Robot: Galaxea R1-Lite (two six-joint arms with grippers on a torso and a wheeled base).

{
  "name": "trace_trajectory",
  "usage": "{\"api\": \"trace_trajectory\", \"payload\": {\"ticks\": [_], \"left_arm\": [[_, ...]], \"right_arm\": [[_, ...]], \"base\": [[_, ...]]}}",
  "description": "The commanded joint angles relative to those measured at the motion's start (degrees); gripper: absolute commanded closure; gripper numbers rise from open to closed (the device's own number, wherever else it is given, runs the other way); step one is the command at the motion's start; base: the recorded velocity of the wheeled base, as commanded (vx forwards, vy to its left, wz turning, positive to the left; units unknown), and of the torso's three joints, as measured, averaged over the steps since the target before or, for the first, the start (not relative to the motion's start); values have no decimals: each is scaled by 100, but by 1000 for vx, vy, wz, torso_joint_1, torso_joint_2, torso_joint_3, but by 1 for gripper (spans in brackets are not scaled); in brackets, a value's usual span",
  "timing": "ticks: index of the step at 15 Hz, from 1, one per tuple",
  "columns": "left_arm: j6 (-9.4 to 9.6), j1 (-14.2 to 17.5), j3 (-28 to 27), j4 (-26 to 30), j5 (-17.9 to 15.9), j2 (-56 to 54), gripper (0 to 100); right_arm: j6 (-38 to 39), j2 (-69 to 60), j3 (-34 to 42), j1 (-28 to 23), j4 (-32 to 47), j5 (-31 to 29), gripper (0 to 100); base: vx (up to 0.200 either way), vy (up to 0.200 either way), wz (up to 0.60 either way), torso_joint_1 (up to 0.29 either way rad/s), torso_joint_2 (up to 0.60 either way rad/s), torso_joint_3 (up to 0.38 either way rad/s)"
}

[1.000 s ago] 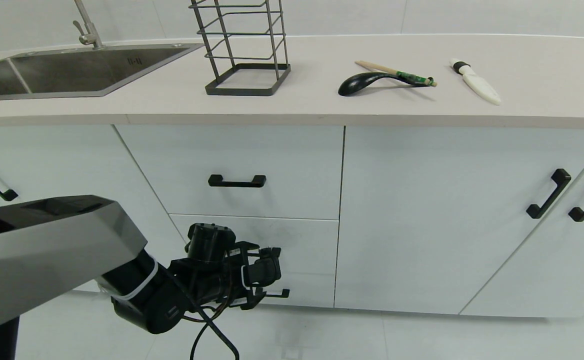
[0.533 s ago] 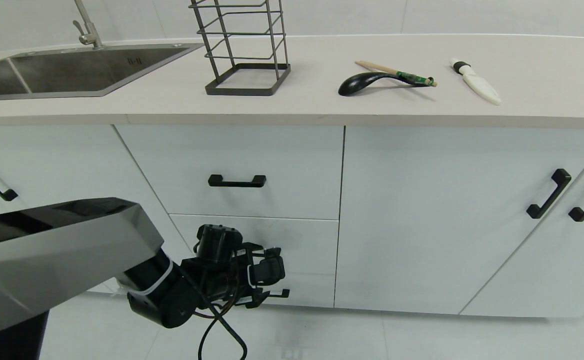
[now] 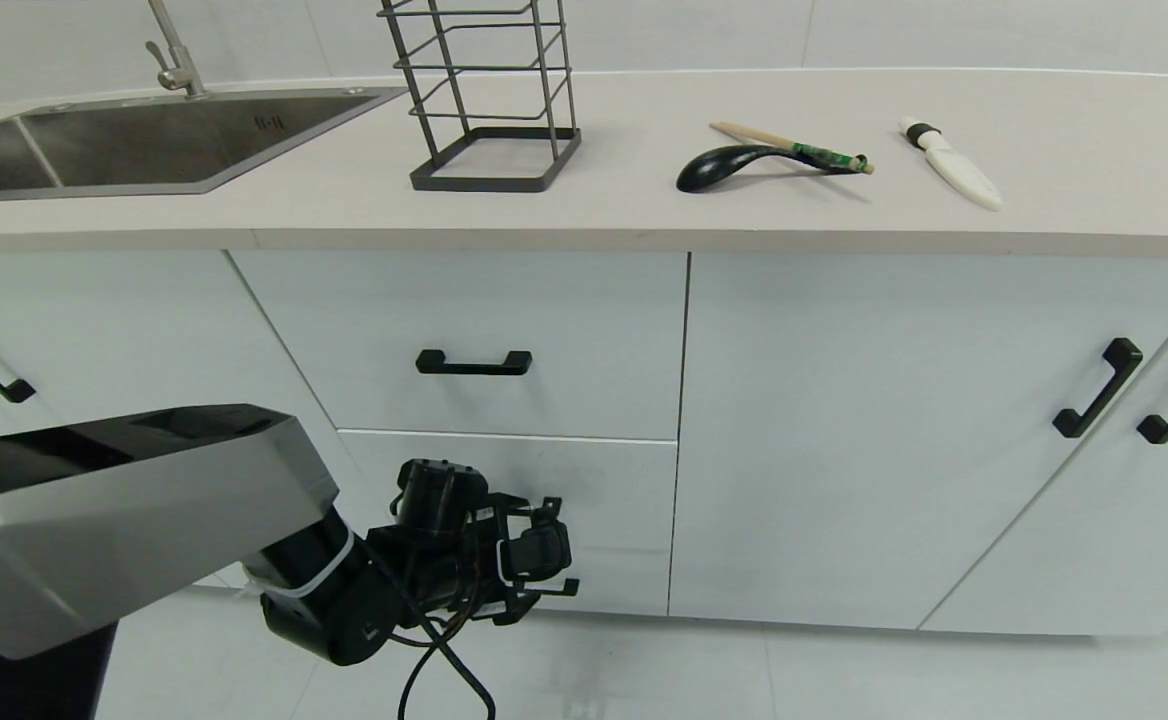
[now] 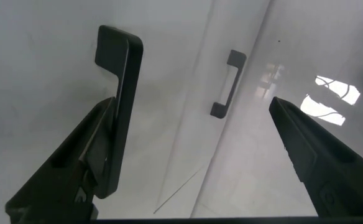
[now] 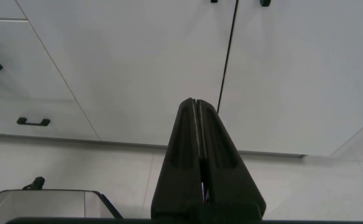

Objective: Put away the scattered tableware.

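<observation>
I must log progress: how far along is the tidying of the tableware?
Done: nothing yet; the spoon, chopsticks and knife all lie on the counter. In hand: nothing; the left gripper is open at the lower drawer's handle, the right gripper shut on nothing. Left: putting away all three.

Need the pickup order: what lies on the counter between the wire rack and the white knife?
In the head view, a black spoon with wooden chopsticks against its handle; otherwise bare counter.
</observation>
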Motion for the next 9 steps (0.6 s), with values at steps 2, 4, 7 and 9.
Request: {"api": "trace_trajectory", "payload": {"ticks": [2, 4, 7, 9], "left_arm": [[-6, 7, 321, 53, -7, -107, 0], [-6, -2, 330, 53, -7, -186, 0], [-6, -2, 593, 53, -7, -485, 0], [-33, -2, 804, 44, -15, -793, 0]], "right_arm": [[-3, 7, 0, 1, -1, 2, 100], [-3, 7, 0, 1, -1, 2, 100], [-3, 7, 0, 1, -1, 2, 100], [-3, 7, 0, 1, -1, 2, 100]], "base": [[0, 0, 0, 0, 0, 0], [0, 0, 0, 0, 0, 0], [0, 0, 0, 0, 0, 0], [0, 0, 0, 0, 0, 0]]}}
